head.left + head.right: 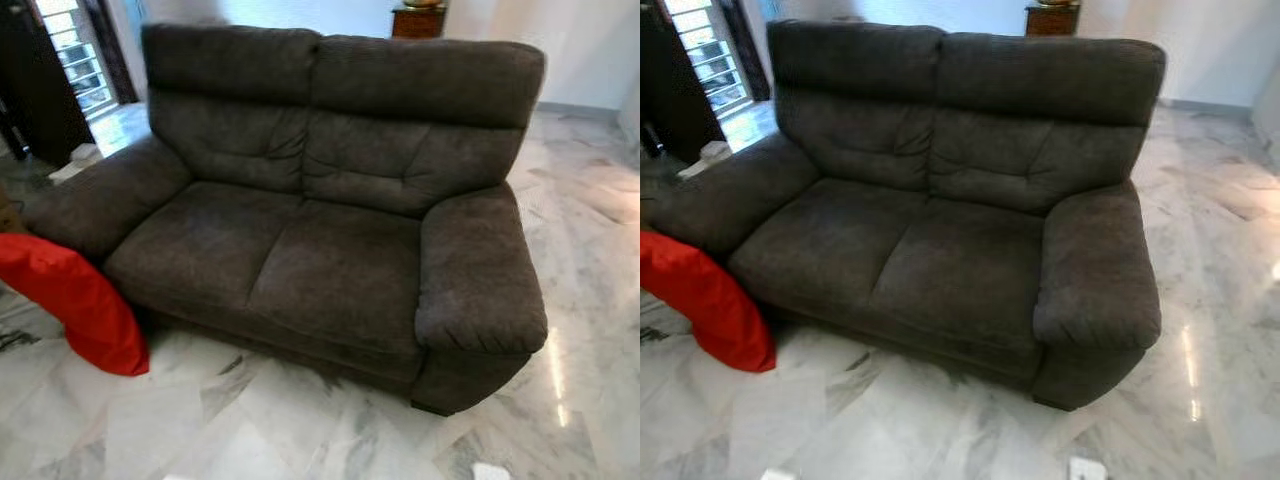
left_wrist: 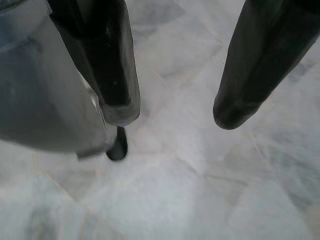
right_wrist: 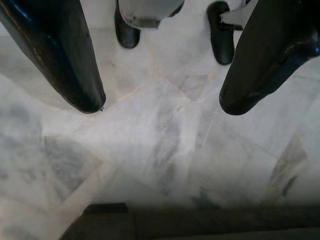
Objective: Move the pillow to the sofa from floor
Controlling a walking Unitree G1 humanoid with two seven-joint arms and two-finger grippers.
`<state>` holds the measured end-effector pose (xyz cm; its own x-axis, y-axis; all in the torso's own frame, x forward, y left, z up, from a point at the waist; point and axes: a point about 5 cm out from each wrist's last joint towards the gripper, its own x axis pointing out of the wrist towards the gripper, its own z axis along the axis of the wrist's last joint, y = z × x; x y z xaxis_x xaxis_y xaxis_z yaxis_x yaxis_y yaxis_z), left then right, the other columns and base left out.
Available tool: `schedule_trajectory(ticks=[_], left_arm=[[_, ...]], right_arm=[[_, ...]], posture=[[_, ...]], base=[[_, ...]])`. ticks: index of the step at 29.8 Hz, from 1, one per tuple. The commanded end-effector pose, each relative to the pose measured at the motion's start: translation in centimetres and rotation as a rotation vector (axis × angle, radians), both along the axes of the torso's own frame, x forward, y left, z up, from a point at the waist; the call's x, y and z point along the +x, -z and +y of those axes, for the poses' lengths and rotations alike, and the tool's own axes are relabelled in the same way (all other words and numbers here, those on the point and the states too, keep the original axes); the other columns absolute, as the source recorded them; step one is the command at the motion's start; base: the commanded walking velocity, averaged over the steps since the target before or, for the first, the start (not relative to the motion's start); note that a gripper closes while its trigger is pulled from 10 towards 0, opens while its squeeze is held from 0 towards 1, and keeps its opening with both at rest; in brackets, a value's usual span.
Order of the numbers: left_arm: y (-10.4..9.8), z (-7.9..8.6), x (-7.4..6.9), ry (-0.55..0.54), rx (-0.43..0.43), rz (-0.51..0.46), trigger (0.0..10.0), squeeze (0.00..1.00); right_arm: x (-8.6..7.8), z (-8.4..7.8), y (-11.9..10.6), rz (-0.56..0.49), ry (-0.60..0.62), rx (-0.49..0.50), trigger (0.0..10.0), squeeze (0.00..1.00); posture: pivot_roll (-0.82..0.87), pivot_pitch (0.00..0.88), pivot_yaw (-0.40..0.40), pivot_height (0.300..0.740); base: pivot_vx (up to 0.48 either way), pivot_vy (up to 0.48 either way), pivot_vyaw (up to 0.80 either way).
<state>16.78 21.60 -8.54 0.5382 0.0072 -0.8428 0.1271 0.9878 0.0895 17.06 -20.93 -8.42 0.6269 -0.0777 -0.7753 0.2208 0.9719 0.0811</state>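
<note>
Left gripper (image 2: 175, 112): fingers spread wide, nothing between them, pointing down at the marble floor (image 2: 190, 200). Right gripper (image 3: 160, 105): likewise parted and empty above the same pale veined tiles; a dark edge along one border of its wrist view is possibly the sofa's base. Red pillow (image 1: 75, 300): on the floor, leaning against the front corner of the sofa (image 1: 320, 240) below its left armrest, apart from both grippers. Sofa: dark grey two-seater, seat cushions bare. A wooden cabinet (image 1: 418, 20) stands behind the backrest.
</note>
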Motion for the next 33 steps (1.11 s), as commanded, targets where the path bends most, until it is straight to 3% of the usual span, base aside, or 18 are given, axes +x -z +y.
schedule_trajectory(ticks=[1,6,33], left_arm=[[0.1,-0.1,-0.1,-0.002,-0.001,0.003,10.0,0.0],[0.1,0.4,-0.4,-0.005,0.008,0.016,10.0,0.0],[0.5,1.5,-2.0,0.001,0.022,0.05,10.0,0.0]], right_arm=[[-1.2,-0.7,0.4,0.038,0.023,-0.002,10.0,0.0],[-1.7,-1.5,0.5,0.03,0.132,0.032,10.0,0.0],[-1.2,-0.4,0.5,0.033,0.053,0.06,10.0,0.0]], posture=[[-0.07,0.032,0.053,0.74],[-0.07,0.032,0.057,0.74],[-0.06,0.026,0.071,0.74]], base=[[0.0,0.0,0.0],[0.0,0.271,0.0],[0.0,0.411,0.0]])
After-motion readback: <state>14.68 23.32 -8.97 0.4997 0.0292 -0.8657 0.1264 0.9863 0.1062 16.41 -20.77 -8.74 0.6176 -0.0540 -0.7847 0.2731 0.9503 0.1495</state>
